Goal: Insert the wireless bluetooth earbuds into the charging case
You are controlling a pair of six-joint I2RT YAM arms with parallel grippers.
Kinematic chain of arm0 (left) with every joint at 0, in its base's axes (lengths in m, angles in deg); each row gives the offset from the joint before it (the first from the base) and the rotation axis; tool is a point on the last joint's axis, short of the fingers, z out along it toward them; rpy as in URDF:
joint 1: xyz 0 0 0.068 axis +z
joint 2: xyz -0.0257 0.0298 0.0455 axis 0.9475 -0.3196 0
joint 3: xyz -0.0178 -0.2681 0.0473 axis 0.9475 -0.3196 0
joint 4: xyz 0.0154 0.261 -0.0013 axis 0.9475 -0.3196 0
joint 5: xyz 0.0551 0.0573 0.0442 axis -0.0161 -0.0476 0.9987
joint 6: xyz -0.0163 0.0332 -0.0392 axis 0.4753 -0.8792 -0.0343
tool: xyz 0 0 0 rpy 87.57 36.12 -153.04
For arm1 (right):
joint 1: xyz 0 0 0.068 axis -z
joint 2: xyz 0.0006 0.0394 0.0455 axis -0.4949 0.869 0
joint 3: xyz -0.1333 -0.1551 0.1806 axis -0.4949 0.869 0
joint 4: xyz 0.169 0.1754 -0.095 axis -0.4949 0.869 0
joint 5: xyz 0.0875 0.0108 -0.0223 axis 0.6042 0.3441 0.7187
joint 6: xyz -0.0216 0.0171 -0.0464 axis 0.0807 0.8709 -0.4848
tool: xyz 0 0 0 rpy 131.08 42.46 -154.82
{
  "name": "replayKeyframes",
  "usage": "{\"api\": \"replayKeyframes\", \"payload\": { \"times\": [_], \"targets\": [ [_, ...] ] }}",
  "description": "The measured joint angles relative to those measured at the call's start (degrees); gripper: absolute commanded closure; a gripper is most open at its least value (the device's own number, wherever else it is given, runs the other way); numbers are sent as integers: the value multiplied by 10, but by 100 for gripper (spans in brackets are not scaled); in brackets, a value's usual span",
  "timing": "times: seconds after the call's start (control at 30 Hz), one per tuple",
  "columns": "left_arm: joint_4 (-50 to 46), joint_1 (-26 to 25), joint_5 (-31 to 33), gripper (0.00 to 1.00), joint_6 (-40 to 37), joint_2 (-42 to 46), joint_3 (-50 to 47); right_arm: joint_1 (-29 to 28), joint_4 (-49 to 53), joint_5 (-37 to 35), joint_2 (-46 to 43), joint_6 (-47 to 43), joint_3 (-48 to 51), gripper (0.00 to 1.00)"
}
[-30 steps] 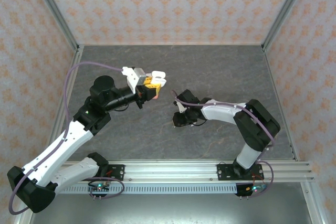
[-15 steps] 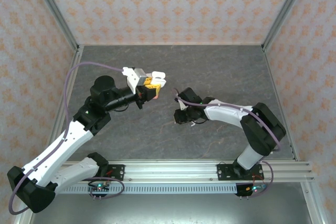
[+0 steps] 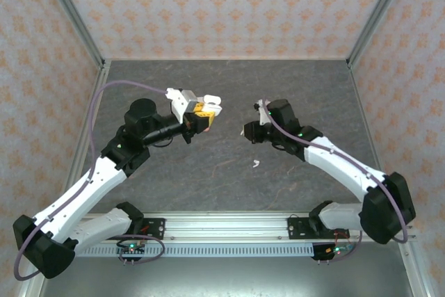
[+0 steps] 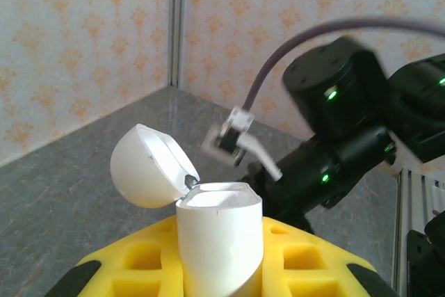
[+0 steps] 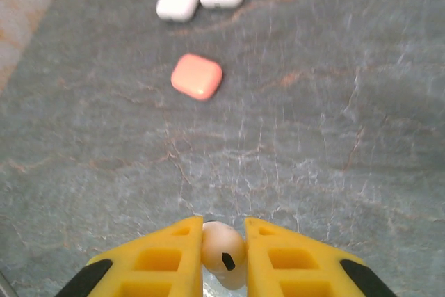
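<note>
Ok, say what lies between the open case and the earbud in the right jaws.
Bare grey table, seen in the top external view: nothing lies between the charging case and the right gripper, jaws shut on the earbud.

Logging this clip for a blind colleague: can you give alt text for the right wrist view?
The right claw is shut on a white earbud, pinched between its yellow fingers over the grey table. Farther off lie a coral-pink case and, beyond it, two white cases side by side.
</note>
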Motion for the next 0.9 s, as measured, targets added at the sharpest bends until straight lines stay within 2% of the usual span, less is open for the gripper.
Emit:
{"api": "replayKeyframes", "payload": {
  "times": [0.43,0.9],
  "targets": [
    [23,0,-5,97,6,-17,0,5,9,7,-87,-42,-72,81],
    [52,0,-32,97,18,-34,-1,5,3,90,-99,-70,-172,81]
  ]
}}
